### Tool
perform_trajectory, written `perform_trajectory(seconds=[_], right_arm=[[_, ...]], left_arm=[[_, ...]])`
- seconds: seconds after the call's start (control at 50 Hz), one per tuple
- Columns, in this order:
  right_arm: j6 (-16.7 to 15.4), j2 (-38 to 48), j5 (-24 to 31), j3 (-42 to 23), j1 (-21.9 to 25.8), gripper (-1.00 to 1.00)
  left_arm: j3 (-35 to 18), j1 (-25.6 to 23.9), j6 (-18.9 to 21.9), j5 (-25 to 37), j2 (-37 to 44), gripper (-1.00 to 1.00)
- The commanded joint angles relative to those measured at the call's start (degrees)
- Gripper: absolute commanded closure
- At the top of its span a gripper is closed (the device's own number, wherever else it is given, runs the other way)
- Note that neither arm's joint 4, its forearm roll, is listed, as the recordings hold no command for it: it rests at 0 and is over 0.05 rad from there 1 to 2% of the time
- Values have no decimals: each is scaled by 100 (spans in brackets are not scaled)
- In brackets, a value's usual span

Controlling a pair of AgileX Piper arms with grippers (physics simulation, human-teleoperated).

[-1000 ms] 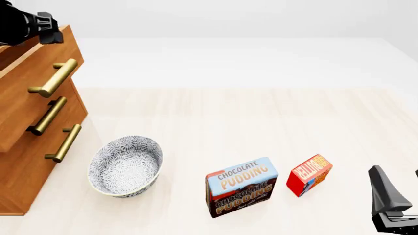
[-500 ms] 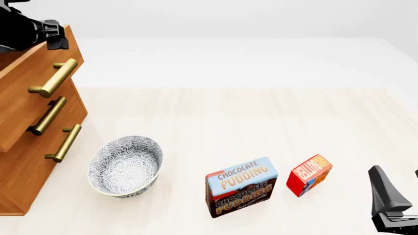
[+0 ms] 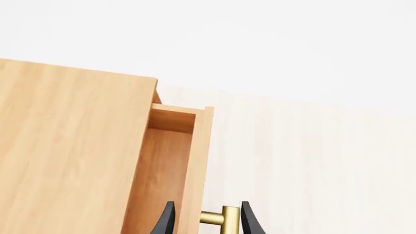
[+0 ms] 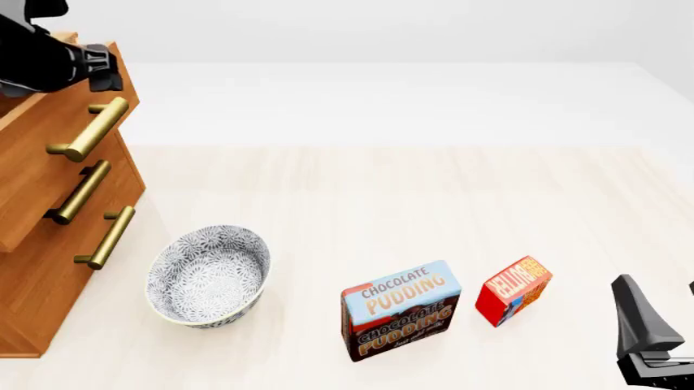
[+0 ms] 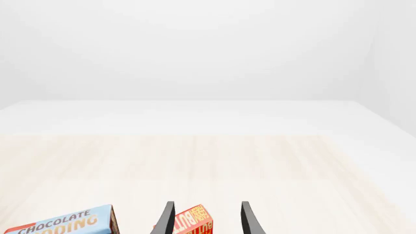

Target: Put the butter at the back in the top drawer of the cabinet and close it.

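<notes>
Brass handles number three on the cabinet (image 4: 44,203); one butter (image 4: 514,290); both grippers (image 3: 206,219) (image 5: 206,219) spread, ungrasping.

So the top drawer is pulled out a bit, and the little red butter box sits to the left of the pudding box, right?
Not quite. The front view shows the butter to the right of the pudding box, not left. The top drawer is indeed pulled out a bit, as the left wrist view shows.

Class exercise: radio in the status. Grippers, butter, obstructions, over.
Left gripper open, straddling top drawer handle. Right gripper open, empty. Butter on table beside pudding box. No obstruction seen.
</notes>
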Motion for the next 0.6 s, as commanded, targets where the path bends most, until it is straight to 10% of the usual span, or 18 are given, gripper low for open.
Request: perform_trajectory(seconds=[0.02,0.6], right_arm=[[0,0,0,0,0,-100],[0,0,0,0,0,-100]], left_arm=[[44,-8,-20,-65,90,-100],[175,-105,41,-118,147,-100]])
